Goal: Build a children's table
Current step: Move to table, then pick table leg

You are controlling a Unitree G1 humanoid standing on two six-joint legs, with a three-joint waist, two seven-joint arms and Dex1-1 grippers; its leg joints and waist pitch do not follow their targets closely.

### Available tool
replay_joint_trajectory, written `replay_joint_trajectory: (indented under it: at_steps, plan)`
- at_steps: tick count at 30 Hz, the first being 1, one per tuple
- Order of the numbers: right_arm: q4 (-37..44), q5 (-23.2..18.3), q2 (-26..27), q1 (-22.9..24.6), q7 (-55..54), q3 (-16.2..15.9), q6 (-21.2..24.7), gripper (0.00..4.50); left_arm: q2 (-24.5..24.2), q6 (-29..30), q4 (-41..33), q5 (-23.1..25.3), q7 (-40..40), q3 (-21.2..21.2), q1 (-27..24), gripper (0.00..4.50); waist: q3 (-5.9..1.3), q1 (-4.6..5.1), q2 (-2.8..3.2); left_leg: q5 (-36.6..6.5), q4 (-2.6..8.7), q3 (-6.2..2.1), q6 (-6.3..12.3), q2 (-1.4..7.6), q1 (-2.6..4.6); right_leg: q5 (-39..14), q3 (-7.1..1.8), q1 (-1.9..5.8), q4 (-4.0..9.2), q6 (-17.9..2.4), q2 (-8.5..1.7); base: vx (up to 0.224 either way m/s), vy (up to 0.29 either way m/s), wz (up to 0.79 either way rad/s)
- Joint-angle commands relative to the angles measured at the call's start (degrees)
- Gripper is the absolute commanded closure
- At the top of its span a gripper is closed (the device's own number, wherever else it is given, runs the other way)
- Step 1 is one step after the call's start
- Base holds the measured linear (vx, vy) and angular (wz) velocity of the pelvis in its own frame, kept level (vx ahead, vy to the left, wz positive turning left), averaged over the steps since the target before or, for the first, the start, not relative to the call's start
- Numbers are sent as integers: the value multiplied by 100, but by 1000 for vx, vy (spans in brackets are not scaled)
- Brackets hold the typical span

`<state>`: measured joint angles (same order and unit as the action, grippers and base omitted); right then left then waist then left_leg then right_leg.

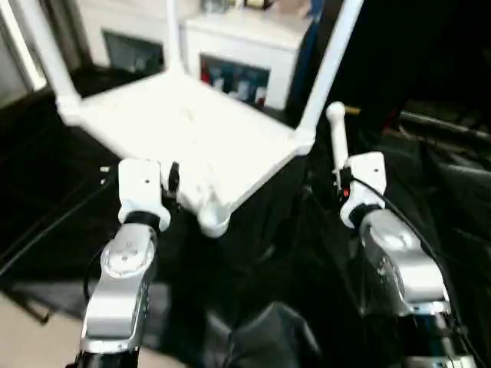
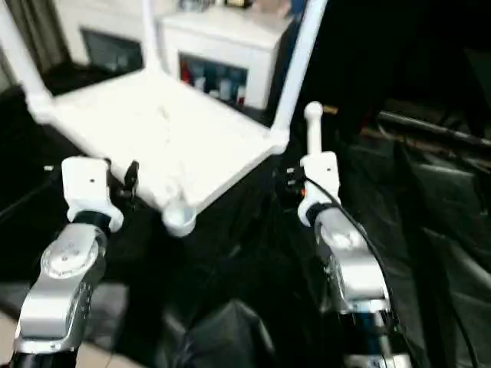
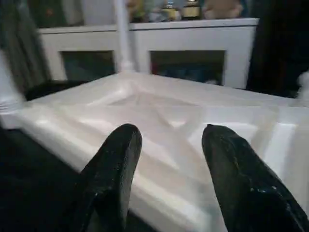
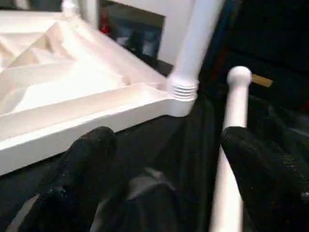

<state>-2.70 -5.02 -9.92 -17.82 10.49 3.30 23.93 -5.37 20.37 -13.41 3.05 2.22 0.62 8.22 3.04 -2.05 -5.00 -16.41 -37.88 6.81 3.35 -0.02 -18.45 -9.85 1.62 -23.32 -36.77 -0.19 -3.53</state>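
The children's table top (image 1: 192,130) lies upside down on black cloth, ribbed underside up. Three white legs stand in its sockets: one at the far left (image 1: 46,54), one at the back (image 1: 173,34), one at the right corner (image 1: 330,61). The near corner socket (image 1: 213,222) is empty. My left gripper (image 3: 169,140) is open, its black fingers (image 3: 113,169) poised at the top's near left rim. My right gripper (image 4: 164,145) is open wide beside the right corner. A loose leg (image 1: 337,142) lies on the cloth by its fingers (image 4: 260,164), rounded end pointing away.
A white cabinet (image 1: 245,46) with glass doors stands right behind the table top. Black cloth (image 1: 291,253) covers the ground around it, with dark cables or rods (image 1: 437,123) at the right. A strip of pale floor (image 1: 31,337) shows at the near left.
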Motion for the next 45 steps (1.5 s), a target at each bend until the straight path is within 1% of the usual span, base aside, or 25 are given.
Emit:
replay_joint_trajectory:
  at_steps: [1,2,3,4,5,6,9,11,14,17,20,22,23,24,30,32,33,35,38,39,40,41,42,44,45]
  plan:
    - [-48,-246,22,-74,-28,290,166,42,-43,-40,-29,-63,264,229,-43,196,-307,-225,-62,-83,89,-274,140,707,-30,-398,-941,495,738,-360,-1256,80,-95,24]
    - [-87,-322,27,-125,-71,385,203,42,-78,41,-49,-92,366,265,-59,196,-311,-247,-30,482,147,-358,-180,828,-125,-236,-817,566,638,-812,-1161,49,-56,6]
    - [-216,-298,-29,-221,-128,432,258,32,-101,82,-42,-137,462,285,-63,194,-294,-237,31,773,308,-333,-300,900,-176,106,-598,515,551,-1209,-846,49,-56,6]
    - [-216,-298,-29,-221,-128,432,258,22,-101,82,-42,-137,462,285,-63,194,-287,-194,71,760,416,-303,-314,953,-153,24,-459,438,504,-1340,-640,0,0,0]
    - [-461,-180,-151,-371,-171,438,253,7,-104,205,-36,-292,616,257,-66,194,-273,-90,155,282,521,-284,-285,1081,-60,-448,-291,261,455,-1470,-405,0,0,0]
    - [-677,-127,-214,-489,-238,479,271,2,-135,204,-17,-298,660,259,-50,194,-276,-34,209,-295,567,-271,-258,1176,-17,-758,-234,225,459,-1528,-424,0,0,0]
    - [-1158,-89,-330,-755,-313,552,351,2,-213,217,17,-310,729,272,5,194,-245,-2,253,-1238,597,-159,-352,1189,-5,-1449,-209,194,603,-1426,-524,-43,6,11]
    - [-1679,-188,-361,-1050,-323,681,333,2,-291,273,17,-320,807,285,48,194,-223,26,199,-1556,583,-93,-401,1165,-17,-2125,-208,184,688,-1258,-560,-53,-3,17]
    - [-2482,-230,-406,-1478,-391,818,143,2,-440,386,-24,-292,970,363,118,194,-229,53,255,-1636,595,-137,-492,1183,-66,-2441,-184,170,681,-1091,-580,-17,-2,5]
    - [-3996,-169,-523,-2274,-394,844,-302,2,-669,601,-184,-402,1307,425,226,194,-234,43,257,-1603,587,-134,-496,1163,-116,-2432,-156,202,696,-1080,-611,0,0,0]
    - [-4418,-140,-529,-2503,-365,809,-406,2,-721,636,-209,-430,1345,382,233,194,-245,28,286,-1482,581,-115,-478,1205,-154,-2282,-132,233,675,-1199,-652,0,0,0]
    - [-5046,-67,-547,-2825,-425,774,-571,2,-797,692,-261,-429,1372,347,209,194,-272,-9,277,-1196,586,-97,-431,1225,-172,-1909,-120,254,626,-1321,-653,0,0,0]
    - [-5588,28,-560,-3088,-575,758,-731,2,-872,733,-329,-420,1398,334,153,194,-301,-31,232,-885,565,-77,-386,1232,-187,-1574,-124,270,559,-1458,-669,0,0,0]
    - [-5800,66,-568,-3183,-628,758,-799,2,-906,781,-424,-418,1410,339,94,194,-299,-60,194,-766,546,-46,-320,1216,-208,-1552,-119,283,571,-1536,-695,0,0,0]
    - [-6437,173,-603,-3393,-872,817,-1051,2,-1028,1076,-909,-574,1615,407,-131,194,-359,-238,253,278,523,31,-7,1279,-194,-299,-28,292,385,-1869,-639,0,0,0]
    - [-6758,194,-632,-3492,-968,839,-1184,2,-1231,1135,-1343,-817,2022,565,-322,194,-364,-281,269,333,508,53,40,1280,-180,-155,-17,277,368,-1911,-648,0,0,0]
    - [-6859,174,-639,-3516,-989,864,-1201,2,-1476,1107,-1624,-888,2331,741,-485,194,-352,-340,265,302,518,76,77,1304,-209,-209,-2,285,365,-1892,-656,0,0,0]
    - [-7009,128,-655,-3541,-1012,922,-1211,2,-1842,1203,-2042,-1078,2759,952,-745,194,-314,-384,324,56,539,97,-15,1328,-204,-465,-4,269,379,-1845,-646,0,0,0]
    - [-7150,120,-701,-3556,-1117,970,-1249,2,-2071,1439,-2396,-1456,3092,1012,-946,194,-280,-424,332,-497,574,107,-349,1344,-177,-1003,-8,253,422,-1725,-649,0,0,0]
    - [-7183,112,-725,-3568,-1169,1010,-1267,2,-2098,1527,-2478,-1547,3134,998,-950,194,-246,-464,396,-935,587,122,-570,1328,-137,-1477,-19,203,480,-1597,-636,0,0,0]
    - [-7211,93,-753,-3577,-1221,1057,-1291,2,-2128,1606,-2534,-1607,3169,993,-946,194,-236,-477,423,-1115,594,124,-647,1329,-109,-1630,-16,178,503,-1545,-622,0,0,0]
    - [-7230,72,-774,-3583,-1253,1097,-1306,2,-2151,1641,-2557,-1626,3191,998,-935,194,-209,-464,396,-1443,603,125,-737,1318,-88,-1943,-18,157,553,-1434,-615,0,0,0]
    - [-7230,72,-774,-3583,-1253,1097,-1306,2,-2151,1641,-2557,-1626,3191,998,-935,194,-198,-467,380,-1585,608,115,-758,1306,-95,-2239,-16,166,586,-1312,-636,0,0,0]
    - [-7283,34,-820,-3616,-1294,1173,-1378,2,-2156,1646,-2508,-1586,3226,978,-872,194,-187,-463,425,-1653,617,90,-767,1308,-115,-2467,-12,174,605,-1197,-646,0,0,0]
    - [-7292,0,-842,-3633,-1306,1217,-1414,2,-2148,1629,-2462,-1573,3239,962,-841,194,-190,-460,406,-1645,612,75,-738,1297,-130,-2806,-3,192,646,-1014,-670,0,0,0]
